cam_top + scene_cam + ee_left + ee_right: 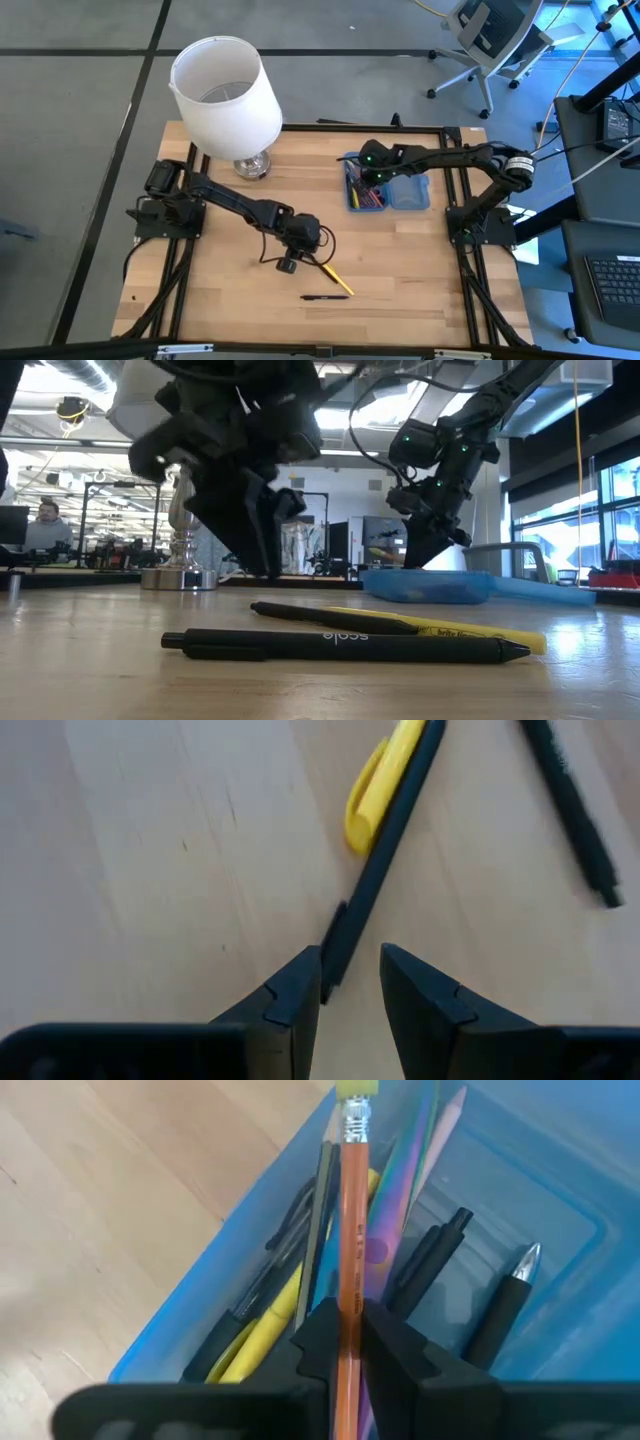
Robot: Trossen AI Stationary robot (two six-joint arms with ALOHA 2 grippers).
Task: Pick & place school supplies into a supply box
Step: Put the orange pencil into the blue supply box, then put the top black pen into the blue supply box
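The supply box, a translucent blue case (408, 193) (560, 1210), lies open on the table's far right with several pens (430, 1270) in it. My right gripper (374, 172) (346, 1342) hovers over it, shut on an orange pencil (350, 1220). Near the table's front, a black pen (385, 850) (322, 268) lies against a yellow pen (380, 780) (337, 281). A second black pen (325, 297) (350, 647) lies nearer the edge. My left gripper (288, 262) (350, 985) is open and low over the table, its fingers on either side of the first black pen's end. My right gripper pinches the orange pencil's shaft (350, 1295) between its two fingers. The pencil runs along the fingers, its eraser end (357, 1090) pointing forward. The fingers slant down from above over the case. Whether the pencil's tip touches the pens below, I cannot tell.
A lamp with a white lampshade (225, 88) stands on its silver base (250, 165) (180, 575) at the table's far left. A black cable (325, 242) loops beside my left wrist. Bare wood (420, 270) spreads between the pens and the case.
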